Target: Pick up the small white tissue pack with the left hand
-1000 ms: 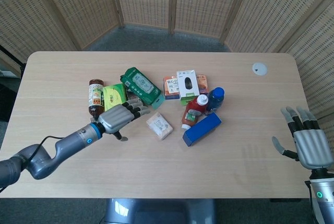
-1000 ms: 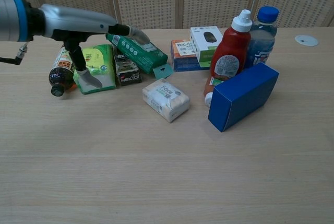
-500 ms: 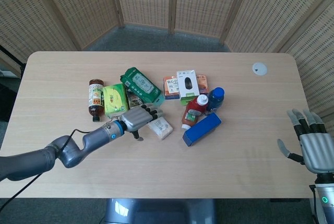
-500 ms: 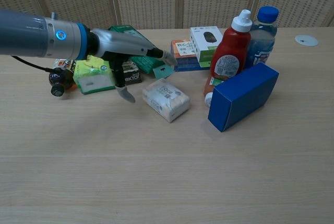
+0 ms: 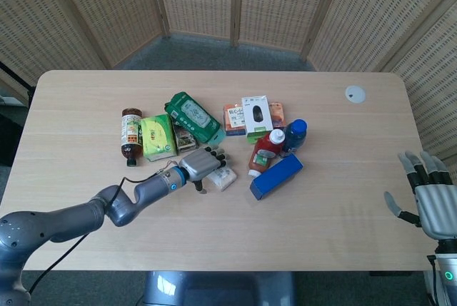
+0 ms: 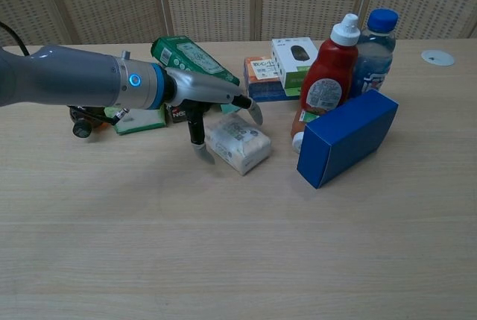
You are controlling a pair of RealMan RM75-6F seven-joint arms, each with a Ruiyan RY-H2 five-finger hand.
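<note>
The robot's left hand (image 6: 216,107), fingers spread, straddles the small white plastic-wrapped tissue pack (image 6: 240,143); a shallow pinch could squirt it away.

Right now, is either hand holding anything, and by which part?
Nothing is held. The left hand is spread over the small white tissue pack, not closed on it; the right hand is open and empty.

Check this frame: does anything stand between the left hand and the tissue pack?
Nothing visible does. The left hand is right over the tissue pack, fingers spread above it and thumb down at its near-left side. The blue box lies off to its right.
</note>
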